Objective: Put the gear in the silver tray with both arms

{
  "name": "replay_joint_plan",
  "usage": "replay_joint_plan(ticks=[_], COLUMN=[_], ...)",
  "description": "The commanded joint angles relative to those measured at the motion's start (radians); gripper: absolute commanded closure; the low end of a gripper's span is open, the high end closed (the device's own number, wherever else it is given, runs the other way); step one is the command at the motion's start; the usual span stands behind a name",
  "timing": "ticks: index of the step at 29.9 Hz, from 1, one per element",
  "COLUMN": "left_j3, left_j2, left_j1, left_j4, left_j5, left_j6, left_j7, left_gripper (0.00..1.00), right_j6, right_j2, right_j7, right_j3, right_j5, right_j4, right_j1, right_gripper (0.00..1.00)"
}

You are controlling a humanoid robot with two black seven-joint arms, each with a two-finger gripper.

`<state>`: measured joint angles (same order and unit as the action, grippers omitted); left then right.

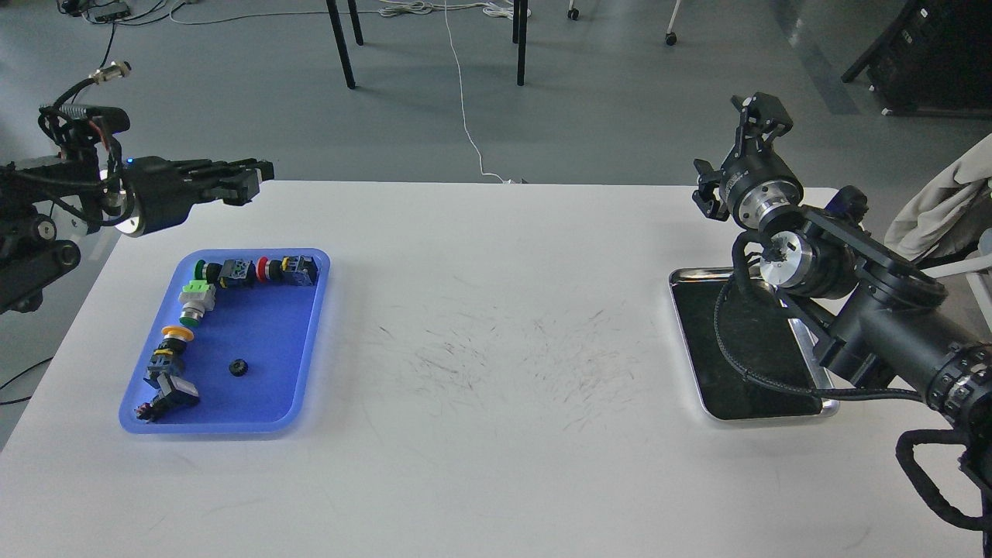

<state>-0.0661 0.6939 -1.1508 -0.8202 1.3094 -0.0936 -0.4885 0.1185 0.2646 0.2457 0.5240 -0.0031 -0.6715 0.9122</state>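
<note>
You've got two containers on the white worktop [480, 372], well apart. Blue tray [306, 341] on the left holds the gear [237, 369], small and black, lying alone on the bare floor near the middle, touching nothing. Rest of that tray: a row of push-button switches along the back rim [256, 271] and a second line down the left wall [172, 364], with red, green and yellow caps. Silver tray [690, 341] sits on the right, dark reflective bottom; nothing visible in the part you can see, but the right arm [876, 318] and its cable cover the right side. Left end effector [260, 177] hangs above the worktop's back-left corner, behind the blue tray, fingers pressed together, holding nothing. Right end effector [763, 108] is raised behind the silver tray, pointing up; its fingers are apart.
</note>
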Motion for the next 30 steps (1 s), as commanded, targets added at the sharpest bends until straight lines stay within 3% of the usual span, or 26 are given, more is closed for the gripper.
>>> replay_joint_plan(ticks=[1, 6, 18, 30], left_j3=[-0.001, -0.009, -0.06, -0.109], left_j2=[-0.106, -0.27, -0.68, -0.694], left_j1=[-0.027, -0.047, -0.024, 0.052], left_j4=[0.001, 0.036, 0.259, 0.394], left_j5=[0.001, 0.001, 0.002, 0.005], left_j6=[0.0, -0.006, -0.003, -0.001], left_j7=[0.0, 0.0, 0.0, 0.0], left_gripper=[0.84, 0.84, 0.84, 0.83], right_j6=[0.012, 0.013, 0.015, 0.013], right_j2=[0.005, 0.034, 0.077, 0.085], right_j7=[0.0, -0.006, -0.013, -0.013], right_j3=[0.001, 0.001, -0.001, -0.001], right_j5=[0.0, 0.0, 0.002, 0.002], right_j4=[0.001, 0.009, 0.009, 0.009], right_j1=[0.023, 0.074, 0.099, 0.094], right_gripper=[0.01, 0.01, 0.01, 0.01])
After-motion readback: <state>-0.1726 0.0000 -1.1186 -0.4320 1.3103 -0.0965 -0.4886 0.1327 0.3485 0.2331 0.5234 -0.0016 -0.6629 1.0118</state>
